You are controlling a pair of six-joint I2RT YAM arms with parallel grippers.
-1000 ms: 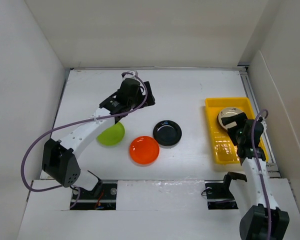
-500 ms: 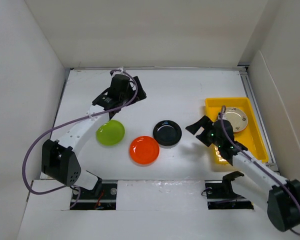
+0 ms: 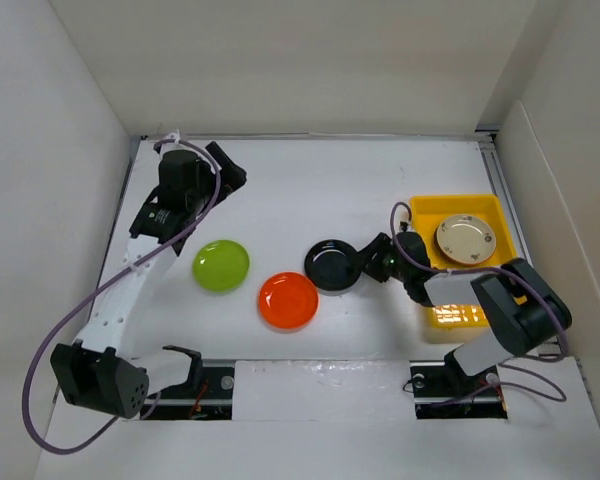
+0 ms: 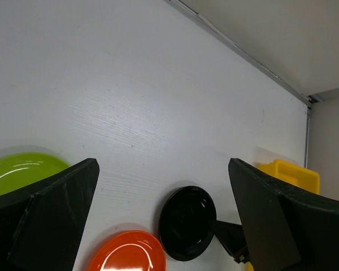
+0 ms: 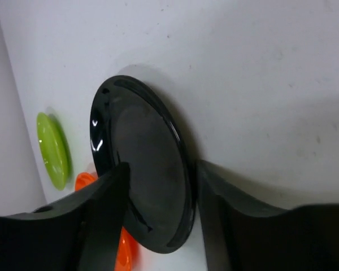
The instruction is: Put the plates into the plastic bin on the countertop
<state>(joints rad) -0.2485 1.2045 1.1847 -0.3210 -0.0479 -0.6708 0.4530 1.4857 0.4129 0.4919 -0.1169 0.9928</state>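
Observation:
The black plate (image 3: 330, 265) (image 5: 144, 152) lies mid-countertop, and my right gripper (image 3: 366, 262) (image 5: 163, 175) has reached low from the right and is closing on its right rim. One finger lies over the plate's face and the other presses its outer edge. An orange plate (image 3: 288, 300) and a lime green plate (image 3: 221, 265) lie to its left. The yellow plastic bin (image 3: 421, 216) at the right holds one pale plate. My left gripper (image 3: 225, 165) (image 4: 163, 169) hangs open and empty at the far left, high above the countertop.
White walls bound the countertop (image 3: 360, 190) on the left, back and right. The bin's near half shows only a bright glare. From the left wrist I see the black plate (image 4: 186, 223), the orange plate (image 4: 127, 253), the green plate (image 4: 22, 172) and a corner of the bin (image 4: 285, 172).
My right arm swung from over the bin, leftward and down to the black plate, and its jaws narrowed onto the rim. My left arm drew back to the far left corner.

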